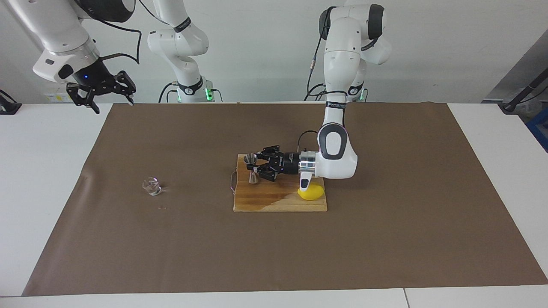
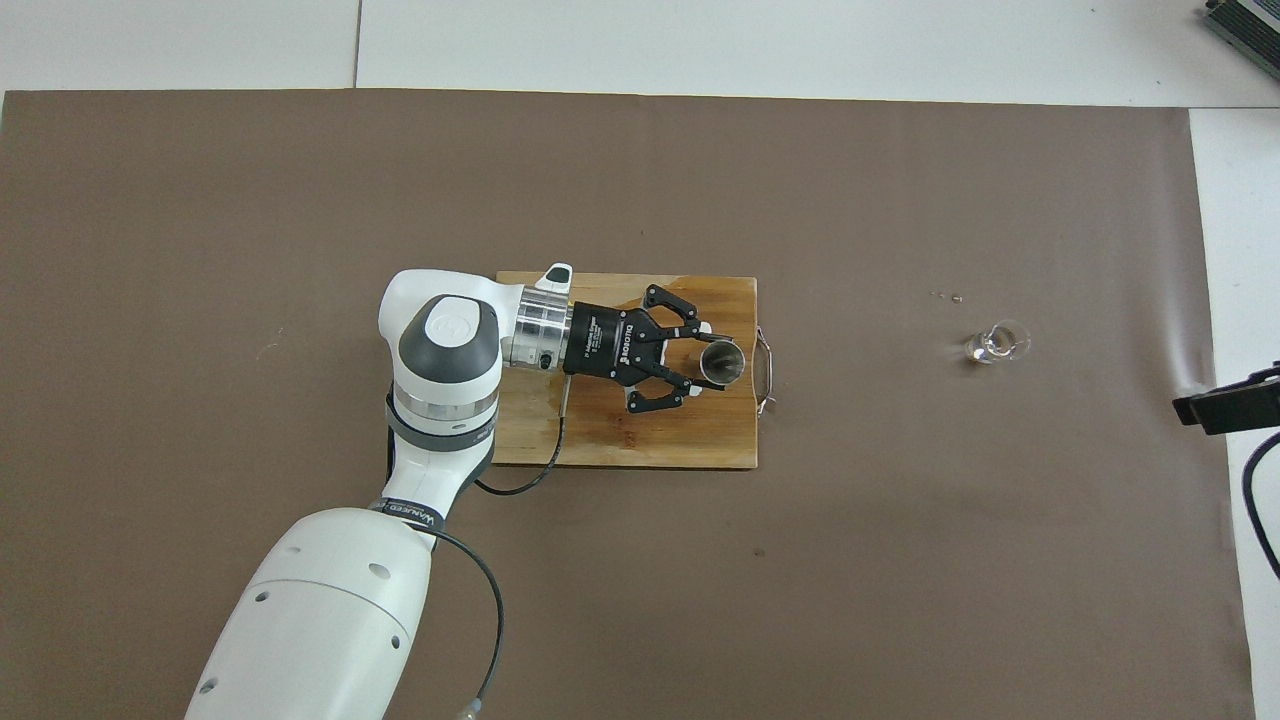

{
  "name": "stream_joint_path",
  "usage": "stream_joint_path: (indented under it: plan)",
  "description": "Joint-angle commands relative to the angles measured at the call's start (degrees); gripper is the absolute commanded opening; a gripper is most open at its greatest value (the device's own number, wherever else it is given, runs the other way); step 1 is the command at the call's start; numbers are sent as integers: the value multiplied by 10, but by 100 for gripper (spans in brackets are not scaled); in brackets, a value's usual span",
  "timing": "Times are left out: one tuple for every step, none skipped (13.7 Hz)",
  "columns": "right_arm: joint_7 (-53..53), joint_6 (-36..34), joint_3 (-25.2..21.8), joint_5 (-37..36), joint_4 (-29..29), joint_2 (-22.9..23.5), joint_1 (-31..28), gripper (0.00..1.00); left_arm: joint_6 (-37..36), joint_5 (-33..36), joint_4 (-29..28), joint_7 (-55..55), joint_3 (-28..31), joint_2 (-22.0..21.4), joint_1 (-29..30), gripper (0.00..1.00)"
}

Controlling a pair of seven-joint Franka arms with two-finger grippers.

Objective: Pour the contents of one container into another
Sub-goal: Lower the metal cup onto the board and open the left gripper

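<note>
The steel jigger (image 1: 251, 170) (image 2: 722, 362) stands upright at the cutting board's end toward the right arm. My left gripper (image 1: 256, 170) (image 2: 706, 361) lies level over the board and is shut on the jigger's upper cup. Whether the jigger's foot touches the wood I cannot tell. The small clear glass cup (image 1: 151, 186) (image 2: 996, 342) sits alone on the brown mat, well toward the right arm's end. My right gripper (image 1: 112, 104) waits open, raised over the mat's corner nearest its base; only a black part of it shows in the overhead view.
The wooden cutting board (image 1: 265, 201) (image 2: 620, 440) lies mid-table with a wire handle at its end toward the cup. A lemon (image 1: 312, 193) rests on the board's corner under the left wrist. Brown paper (image 1: 385, 239) covers most of the white table. Tiny specks lie near the cup.
</note>
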Motion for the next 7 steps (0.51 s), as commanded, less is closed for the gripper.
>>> stream_joint_path:
  plan:
    - [-15,2,0,4,-17,-16,-3,100,18,-14,-20,-4,12,-11,-17,39]
    - [-15,2,-1,4,-17,-16,-3,100,21,-14,-20,-1,11,-10,-17,39]
    - [-15,2,-1,4,-17,-16,-3,100,26,-14,-20,-1,11,-10,-18,39]
    - [-16,2,-1,4,-17,-16,-3,100,33,-14,-20,0,11,-9,-20,39]
    - [-16,2,-1,4,-16,-16,-3,100,37,-14,-20,0,11,-9,-22,39]
    - [-15,2,-1,4,-16,-16,-3,100,41,-14,-20,1,11,-8,-23,39]
    - [-15,2,-1,4,-16,-16,-3,100,44,-13,-20,1,11,-8,-23,39]
